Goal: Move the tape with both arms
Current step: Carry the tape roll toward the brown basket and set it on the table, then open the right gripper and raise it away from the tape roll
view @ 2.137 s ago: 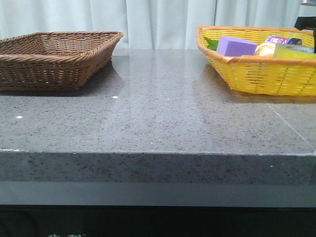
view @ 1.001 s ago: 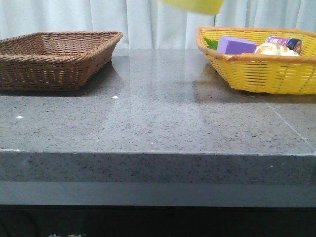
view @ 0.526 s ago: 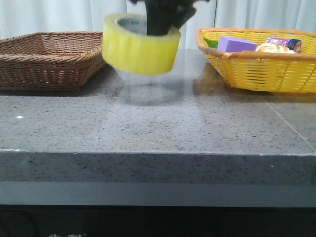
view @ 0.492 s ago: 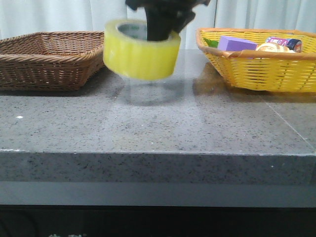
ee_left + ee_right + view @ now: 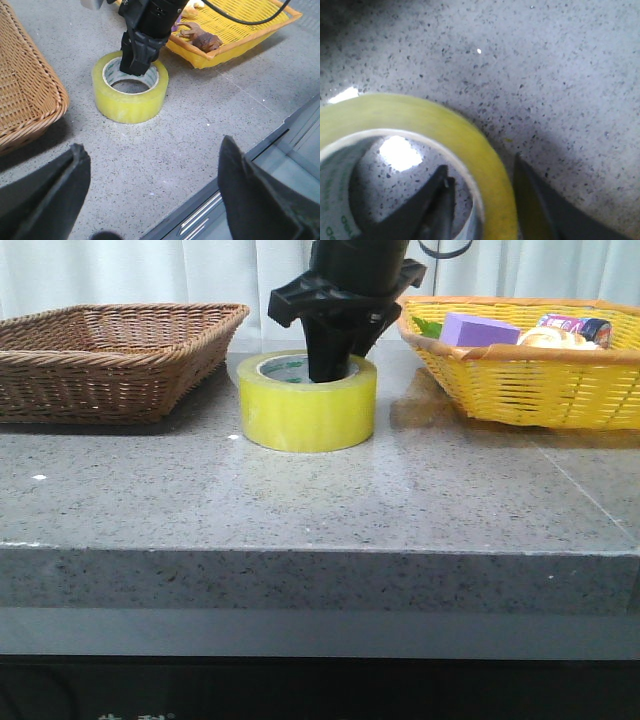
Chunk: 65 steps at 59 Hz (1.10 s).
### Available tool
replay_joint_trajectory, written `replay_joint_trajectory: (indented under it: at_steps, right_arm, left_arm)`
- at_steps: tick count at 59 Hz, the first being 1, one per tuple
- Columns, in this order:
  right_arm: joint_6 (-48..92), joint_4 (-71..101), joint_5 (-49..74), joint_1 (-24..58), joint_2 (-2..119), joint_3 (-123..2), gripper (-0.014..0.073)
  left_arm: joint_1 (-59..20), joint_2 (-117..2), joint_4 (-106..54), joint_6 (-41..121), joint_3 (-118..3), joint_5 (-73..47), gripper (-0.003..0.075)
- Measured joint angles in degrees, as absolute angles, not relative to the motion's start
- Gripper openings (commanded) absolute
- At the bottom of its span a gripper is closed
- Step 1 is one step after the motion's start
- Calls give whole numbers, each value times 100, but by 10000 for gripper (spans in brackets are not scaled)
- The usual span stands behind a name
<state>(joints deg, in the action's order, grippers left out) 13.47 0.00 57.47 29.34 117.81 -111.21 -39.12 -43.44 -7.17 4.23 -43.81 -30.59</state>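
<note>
The tape [image 5: 307, 403] sits flat on the grey counter [image 5: 320, 500], between the brown basket [image 5: 110, 355] and the yellow basket [image 5: 525, 365], nearer the brown one. The right pincer [image 5: 330, 365] reaches down from above with one finger inside the core and one outside, opening around the roll's wall on the side facing the yellow basket; the right wrist view shows both fingers [image 5: 432, 200] straddling that wall. The left pincer [image 5: 150, 195] hovers apart from the tape, fingers spread wide and holding nothing.
</note>
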Motion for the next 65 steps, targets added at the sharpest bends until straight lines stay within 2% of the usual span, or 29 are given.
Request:
replay_joint_trajectory:
  at_steps: [14, 26, 43, 65]
  right_arm:
    - [1253, 101, 5760, 2934, 11530, -11121, 395]
    - [953, 717, 5919, 2693, 10624, -10902, 395]
    - [935, 1469, 5157, 1805, 8759, -9138, 395]
    - [1134, 1567, 4421, 1751, 6233, -7031, 395]
  left_arm:
    - [-3912, -4344, -717, 423, -4381, -3059, 526]
    - [-3912, -4344, -717, 423, -4381, -3059, 526]
    - [-3912, -4344, -717, 423, -4381, -3059, 526]
    - [-3912, -4344, -717, 423, -4381, -3059, 526]
